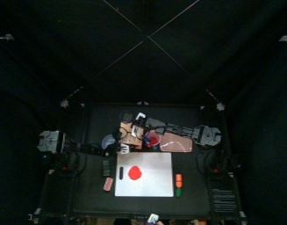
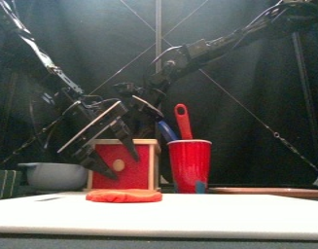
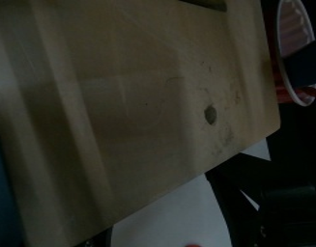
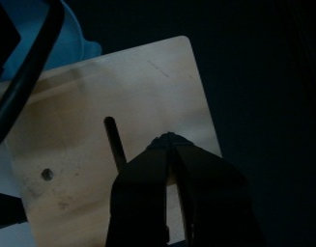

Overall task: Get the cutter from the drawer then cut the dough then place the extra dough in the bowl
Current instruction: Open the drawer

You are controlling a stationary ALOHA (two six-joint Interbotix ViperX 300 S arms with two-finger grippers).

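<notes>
Both arms meet at the wooden box (image 2: 123, 146) at the back middle of the desk (image 1: 75, 198). The left hand (image 2: 99, 131) comes in from 9 o'clock and hangs in front of the box's red drawer front, by the knob, with its wrist camera filled by bare wood; can't tell whether it is wide or narrow. The right hand (image 4: 168, 143) comes in from 3 o'clock, pinched narrow with tips together and nothing between them. It is over the box top just beside the slot (image 4: 115, 140); can't tell if it touches the wood. The red drawer front (image 2: 120, 163) sits flush with the box and faces 6 o'clock. The dough (image 2: 123, 195), a flat red disc, lies on the white board (image 2: 227, 212) at 6 o'clock of the box, near it but apart from both hands. The blue-grey bowl (image 2: 51, 175) stands on the desk at 9 o'clock of the box, just beside it. The red cup (image 2: 190, 165) stands upright at 3 o'clock of the box, holding a red knife (image 2: 182, 117) and a blue knife (image 2: 166, 131), handles up. A small orange and green toy (image 1: 178, 180) lies on the desk at 3 o'clock of the board, too small to tell more.
</notes>
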